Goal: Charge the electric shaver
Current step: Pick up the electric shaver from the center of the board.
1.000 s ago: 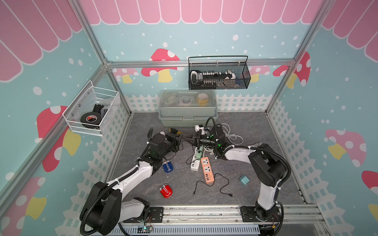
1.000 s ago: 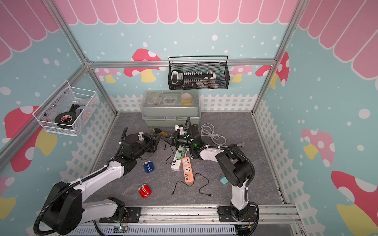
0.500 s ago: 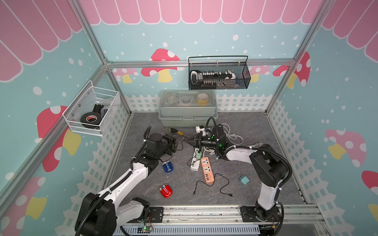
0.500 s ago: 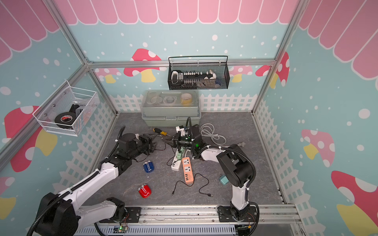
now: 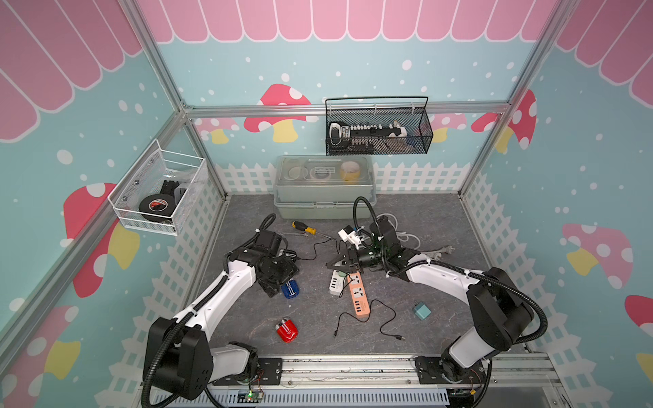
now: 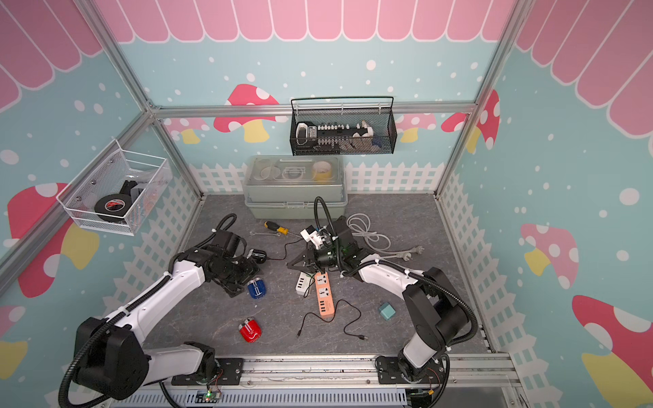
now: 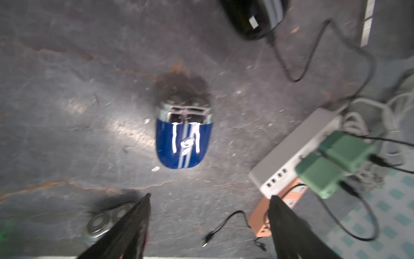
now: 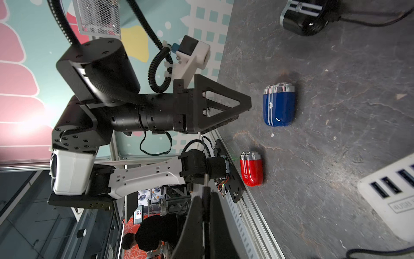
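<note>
Three electric shavers lie on the grey floor. The black shaver (image 5: 288, 253) (image 7: 253, 18) has a black cable plugged into it. The blue shaver (image 5: 290, 289) (image 7: 183, 139) (image 8: 279, 105) lies free, and the red shaver (image 5: 287, 329) (image 8: 251, 169) sits nearer the front. My left gripper (image 5: 272, 289) (image 7: 209, 201) (image 8: 243, 112) hangs open and empty, pointing down just left of the blue shaver. My right gripper (image 5: 328, 265) (image 8: 206, 195) is shut, well above the floor beside the white power strip (image 5: 335, 282) (image 7: 291, 157), with nothing seen in it.
Green adapters (image 7: 345, 150) with black cables sit in the white strip. An orange power strip (image 5: 358, 295), a loose black cable (image 5: 367, 318) and a teal adapter (image 5: 422, 311) lie right of centre. A screwdriver (image 5: 303, 228) and a grey toolbox (image 5: 323, 187) are at the back.
My left gripper has opened, come away from the right gripper and drawn back toward the front, beside the blue shaver. The right gripper has stayed shut, but has moved and turned.
</note>
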Motion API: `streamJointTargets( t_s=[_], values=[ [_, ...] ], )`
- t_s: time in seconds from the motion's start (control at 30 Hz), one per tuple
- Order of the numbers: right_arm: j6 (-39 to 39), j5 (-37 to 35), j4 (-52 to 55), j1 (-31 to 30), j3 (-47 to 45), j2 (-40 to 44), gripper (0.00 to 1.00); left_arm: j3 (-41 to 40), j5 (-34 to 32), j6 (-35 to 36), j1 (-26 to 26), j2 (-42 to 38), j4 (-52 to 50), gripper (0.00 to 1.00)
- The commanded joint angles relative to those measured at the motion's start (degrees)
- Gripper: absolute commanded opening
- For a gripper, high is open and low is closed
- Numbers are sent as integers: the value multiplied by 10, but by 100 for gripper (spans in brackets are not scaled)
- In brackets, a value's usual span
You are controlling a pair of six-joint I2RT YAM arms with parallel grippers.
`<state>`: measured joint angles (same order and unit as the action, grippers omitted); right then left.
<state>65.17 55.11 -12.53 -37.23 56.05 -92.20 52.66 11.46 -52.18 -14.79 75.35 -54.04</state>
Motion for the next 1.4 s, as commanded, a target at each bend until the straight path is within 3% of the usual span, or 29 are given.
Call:
streamJointTargets(
  t_s=[0.0,0.17,0.47,0.7,0.9,1.1,1.2,1.37],
  values=[
    [-41,1,31,-7,-6,13,0,8,-32,88,-7,35,-50,84],
    [-19,-6,-6,-13,-20,18,0,33,-66,112,-23,111,-20,86],
    [-10,-12,-22,-17,-40,39,0,34,-98,112,-17,178,52,87],
    [3,-28,-43,-17,-59,44,0,24,-95,101,-10,210,93,77],
    [3,-24,-46,-18,-68,40,0,9,-91,87,-11,224,110,57],
    [7,-25,-67,-18,-76,29,0,-11,-70,55,-14,193,116,15],
    [17,-23,-121,-18,-85,23,0,-6,-32,6,-14,152,105,0],
    [3,-27,-139,-26,-76,16,0,53,20,-120,-14,78,58,0]
  ],
)
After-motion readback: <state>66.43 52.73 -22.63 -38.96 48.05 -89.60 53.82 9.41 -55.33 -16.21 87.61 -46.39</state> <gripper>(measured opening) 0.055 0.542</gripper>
